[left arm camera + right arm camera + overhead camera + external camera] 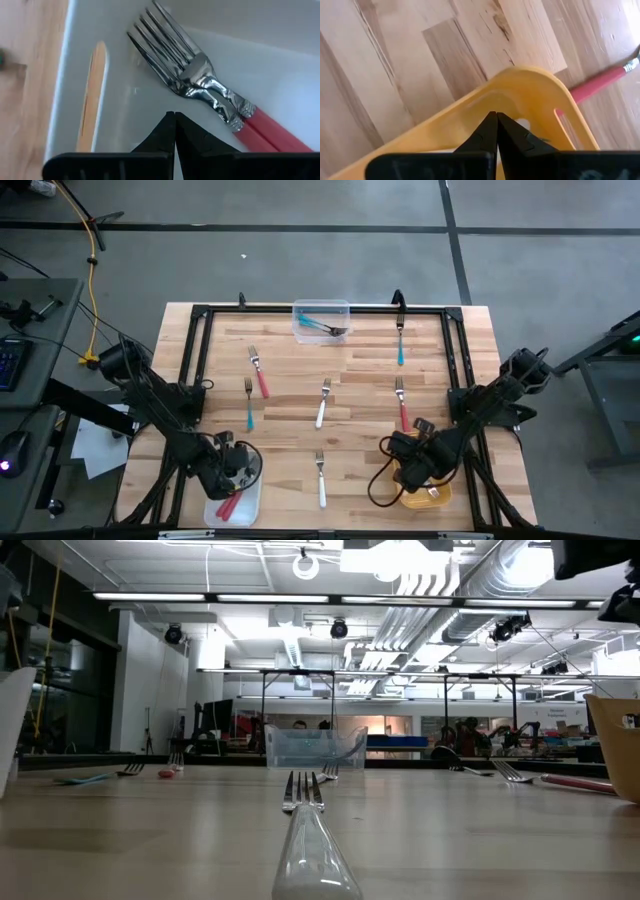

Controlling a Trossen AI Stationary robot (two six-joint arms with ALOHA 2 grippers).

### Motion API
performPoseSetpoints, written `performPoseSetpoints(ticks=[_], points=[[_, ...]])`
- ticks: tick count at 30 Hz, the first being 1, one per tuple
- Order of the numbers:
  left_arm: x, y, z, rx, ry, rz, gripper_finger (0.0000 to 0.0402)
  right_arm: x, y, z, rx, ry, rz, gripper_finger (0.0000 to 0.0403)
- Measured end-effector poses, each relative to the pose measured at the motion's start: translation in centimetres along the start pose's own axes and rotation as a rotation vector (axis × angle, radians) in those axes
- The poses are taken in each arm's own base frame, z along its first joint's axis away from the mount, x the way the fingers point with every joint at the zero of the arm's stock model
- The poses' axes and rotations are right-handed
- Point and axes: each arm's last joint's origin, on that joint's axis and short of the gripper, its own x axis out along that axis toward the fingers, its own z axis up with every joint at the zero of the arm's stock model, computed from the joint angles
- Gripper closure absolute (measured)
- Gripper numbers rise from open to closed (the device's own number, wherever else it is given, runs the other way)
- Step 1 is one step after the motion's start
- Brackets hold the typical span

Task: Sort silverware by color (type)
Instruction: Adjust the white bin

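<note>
Two pink-red-handled forks (210,90) lie side by side in a white tray (236,502) at the table's near left. My left gripper (175,117) hangs shut just over the tray floor beside them, touching nothing. My right gripper (496,117) is shut above the rim of a yellow bin (520,92) at the near right (425,495). Loose on the table lie two white forks (323,402) (320,478), two pink forks (258,372) (402,405) and two teal forks (248,405) (400,345). More teal forks sit in a clear bin (320,320).
A black frame (200,312) runs round the table's far, left and right edges. The table top shows through a handle slot in the white tray's wall. The low view shows the near white fork (305,830) in front, with bare wood between the loose forks at the table's middle.
</note>
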Motion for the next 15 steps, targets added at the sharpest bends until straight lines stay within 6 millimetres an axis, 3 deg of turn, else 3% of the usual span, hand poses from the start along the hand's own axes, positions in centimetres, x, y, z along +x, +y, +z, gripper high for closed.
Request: performPoseSetpoints(ticks=[15], points=[[-2.0, 1.7, -0.2, 0.060, -0.003, 0.092, 0.0401, 0.2, -0.5, 1.0, -0.032, -0.026, -0.021, 0.0402]])
